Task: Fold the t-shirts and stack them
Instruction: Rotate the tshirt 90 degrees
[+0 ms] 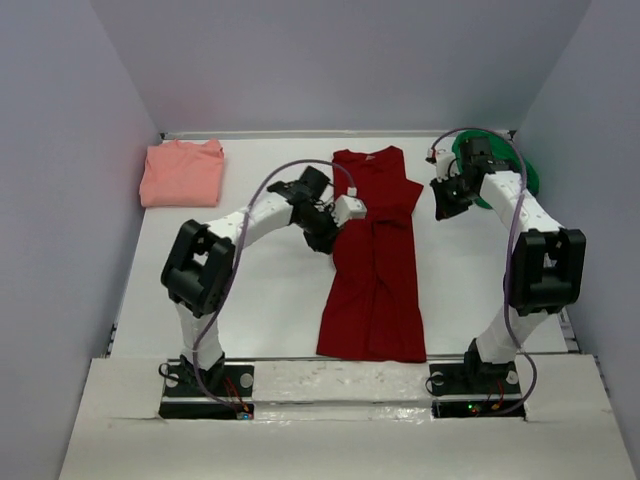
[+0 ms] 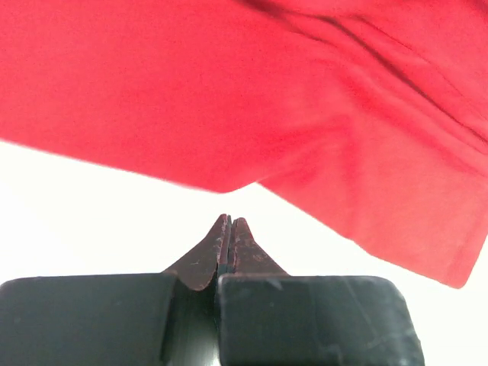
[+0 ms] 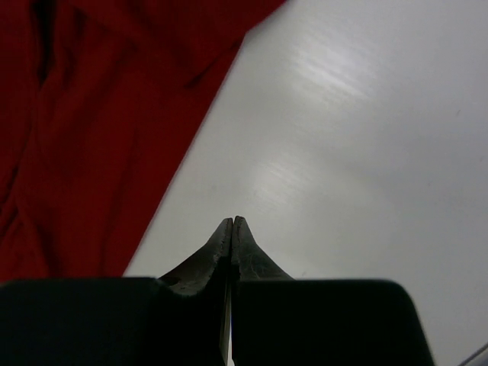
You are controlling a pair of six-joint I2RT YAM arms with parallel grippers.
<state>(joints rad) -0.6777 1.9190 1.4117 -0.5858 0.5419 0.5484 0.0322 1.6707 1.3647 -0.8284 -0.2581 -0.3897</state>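
Jaws together, empty; red shirt (image 2: 305,114) just beyond.

Left arm (image 1: 262,215): white links, black joints
Right arm (image 1: 515,200): same
Cables (image 1: 268,183): 2 grey-lilac loops
Bases (image 1: 205,390): black
Left gripper (image 2: 229,221): black tapered fingers

Three t-shirts, one dark red shirt (image 1: 375,270), one salmon-pink shirt (image 1: 182,172), one green shirt (image 1: 530,180), apparently, mostly hidden behind the right arm (image 1: 510,200); two arms, the other the left arm (image 1: 255,222); two grippers, left gripper (image 2: 230,223), right gripper (image 3: 232,221); one table (image 1: 260,300)
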